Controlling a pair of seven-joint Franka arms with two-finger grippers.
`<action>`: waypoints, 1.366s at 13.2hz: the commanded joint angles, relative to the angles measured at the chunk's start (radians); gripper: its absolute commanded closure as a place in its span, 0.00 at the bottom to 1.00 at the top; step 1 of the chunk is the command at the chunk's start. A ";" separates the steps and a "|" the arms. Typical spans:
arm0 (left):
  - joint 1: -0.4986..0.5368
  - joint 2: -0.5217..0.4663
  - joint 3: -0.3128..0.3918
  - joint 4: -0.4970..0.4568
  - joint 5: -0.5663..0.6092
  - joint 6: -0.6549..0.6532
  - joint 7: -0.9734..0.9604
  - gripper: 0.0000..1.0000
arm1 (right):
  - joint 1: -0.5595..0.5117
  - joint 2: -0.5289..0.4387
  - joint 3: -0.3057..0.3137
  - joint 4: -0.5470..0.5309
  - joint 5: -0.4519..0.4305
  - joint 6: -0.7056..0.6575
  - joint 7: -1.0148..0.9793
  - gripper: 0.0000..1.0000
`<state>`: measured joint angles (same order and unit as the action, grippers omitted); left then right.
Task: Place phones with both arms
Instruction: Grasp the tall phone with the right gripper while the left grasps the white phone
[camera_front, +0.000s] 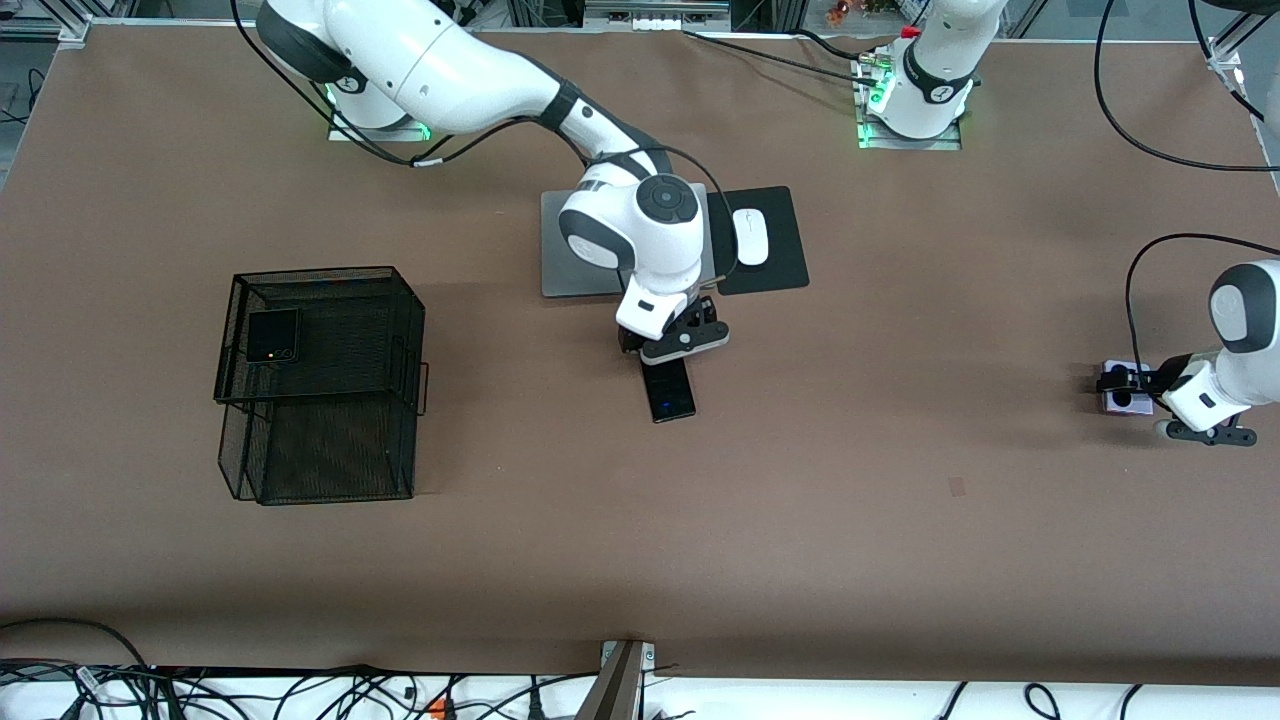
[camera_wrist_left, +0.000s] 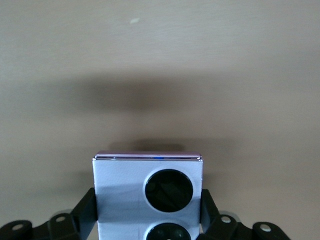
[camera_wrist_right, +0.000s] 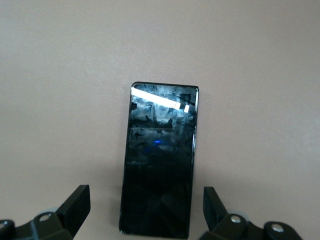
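The long slim black phone (camera_front: 668, 391) lies flat on the brown table at the middle, nearer to the front camera than the laptop. My right gripper (camera_front: 660, 355) is open just over its end, one finger on each side with gaps, as the right wrist view (camera_wrist_right: 147, 212) shows around the phone (camera_wrist_right: 160, 160). My left gripper (camera_front: 1125, 384) at the left arm's end of the table is shut on the lilac-white phone (camera_front: 1112, 404), low at the table; its fingers (camera_wrist_left: 86, 210) press the phone's (camera_wrist_left: 120, 185) sides. The small squarish black phone (camera_front: 272, 336) lies on top of the mesh rack.
A black wire-mesh two-level rack (camera_front: 330, 440) stands toward the right arm's end. A grey laptop (camera_front: 570, 255) and a black mouse pad (camera_front: 785, 255) with a white mouse (camera_front: 751, 236) lie at the middle, near the bases. Cables run along the table's front edge.
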<state>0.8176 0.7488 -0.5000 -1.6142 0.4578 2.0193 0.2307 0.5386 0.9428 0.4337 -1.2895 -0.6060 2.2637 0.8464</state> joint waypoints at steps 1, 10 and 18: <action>-0.009 -0.026 -0.092 0.095 0.004 -0.222 -0.069 0.58 | 0.003 0.042 -0.004 0.030 -0.026 0.040 -0.004 0.00; -0.215 -0.025 -0.250 0.227 -0.036 -0.545 -0.477 0.58 | 0.000 0.090 -0.027 0.032 -0.026 0.095 0.005 0.00; -0.448 0.041 -0.239 0.226 -0.166 -0.360 -0.706 0.58 | 0.000 0.100 -0.027 0.032 -0.023 0.117 0.042 1.00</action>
<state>0.3902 0.7677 -0.7476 -1.4105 0.3315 1.6175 -0.4571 0.5380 1.0267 0.4007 -1.2786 -0.6130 2.3788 0.8687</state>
